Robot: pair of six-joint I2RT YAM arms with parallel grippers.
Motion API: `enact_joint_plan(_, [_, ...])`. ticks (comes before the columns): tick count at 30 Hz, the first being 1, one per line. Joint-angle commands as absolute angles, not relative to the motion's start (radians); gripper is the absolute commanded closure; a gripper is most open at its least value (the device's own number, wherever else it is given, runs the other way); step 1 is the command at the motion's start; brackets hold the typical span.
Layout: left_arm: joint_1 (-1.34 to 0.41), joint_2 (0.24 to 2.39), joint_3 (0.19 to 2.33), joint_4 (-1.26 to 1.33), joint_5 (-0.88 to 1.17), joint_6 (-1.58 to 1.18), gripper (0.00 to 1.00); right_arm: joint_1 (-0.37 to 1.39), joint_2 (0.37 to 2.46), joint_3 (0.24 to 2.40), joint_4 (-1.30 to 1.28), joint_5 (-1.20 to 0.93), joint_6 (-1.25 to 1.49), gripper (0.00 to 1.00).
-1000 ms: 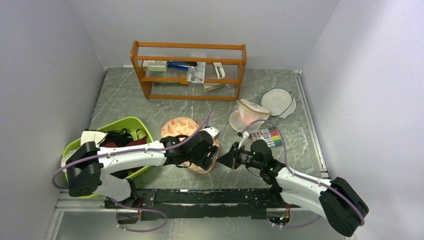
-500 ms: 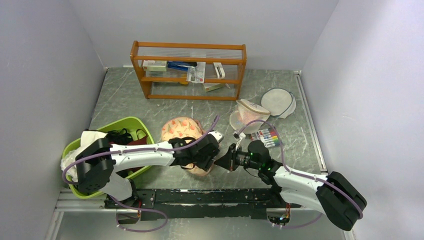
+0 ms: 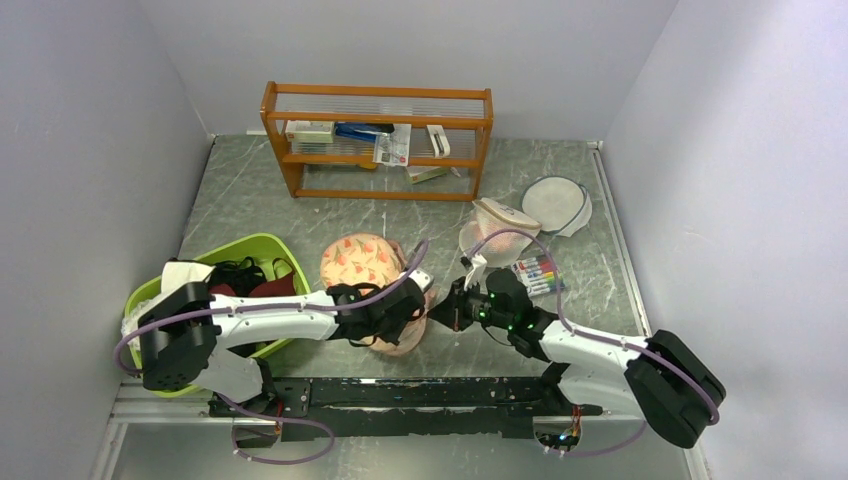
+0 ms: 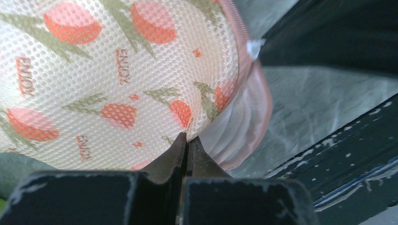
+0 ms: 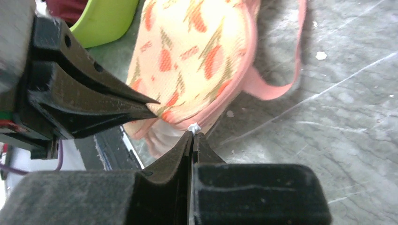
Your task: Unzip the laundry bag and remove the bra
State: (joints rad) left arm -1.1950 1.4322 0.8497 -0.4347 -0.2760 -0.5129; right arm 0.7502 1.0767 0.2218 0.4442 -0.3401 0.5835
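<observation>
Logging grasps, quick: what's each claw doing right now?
Left claw: closed, pinching the peach flower-print mesh laundry bag.
Right claw: closed on the bag's small white zipper pull.

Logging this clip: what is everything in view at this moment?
laundry bag: one, peach with orange-red flowers, table centre
zip pull: one, white, at the bag's edge
basket: one, lime green, near left
maroon garment: one, dark, in the basket
white cloth: one, in the basket
shelf: one, orange wood, far centre, small items inside
mesh dome bag: one, white, right of the laundry bag
mesh disc: one, white, right of the shelf
markers: one pack, multicoloured, near the dome bag
table: grey marbled
left gripper: black, shut on the bag's mesh
right gripper: black, shut on the zip pull
</observation>
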Motion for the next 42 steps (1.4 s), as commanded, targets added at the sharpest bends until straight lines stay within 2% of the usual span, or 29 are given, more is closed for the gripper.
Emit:
enact_joint_plan(1, [-1.2,1.403,0.779,-0.411,-0.257,-0.549,0.93,0.747,1.102,0.269,0.415,-0.205,0.557,1.0])
enact_joint_plan(7, [-1.2,1.375,0.716,-0.389,-0.256,-0.576,0.93,0.705,1.242,0.366,0.412,-0.185,0.504,1.0])
enact_joint_plan(17, [-1.193,1.388,0.697,-0.417,-0.318,-0.647,0.93,0.62,1.499,0.538,0.438,-0.362,0.462,1.0])
enact_joint_plan(26, [-1.08,1.54,0.825,-0.389,-0.328,-0.548,0.93,0.632,1.343,0.288,0.55,-0.378,0.574,1.0])
enact_joint_plan(32, [-1.02,1.608,0.952,-0.412,-0.33,-0.427,0.9,0.68,1.236,0.202,0.572,-0.367,0.649,1.0])
enact_joint_plan(34, [-1.02,1.589,0.964,-0.427,-0.327,-0.401,0.87,0.734,1.214,0.181,0.608,-0.348,0.693,1.0])
enact_joint_plan(37, [-1.02,1.508,0.939,-0.456,-0.311,-0.409,0.75,0.798,1.204,0.172,0.642,-0.313,0.739,1.0])
enact_joint_plan(42, [-1.022,1.264,0.828,-0.472,-0.176,-0.454,0.43,0.814,1.188,0.166,0.672,-0.298,0.767,1.0])
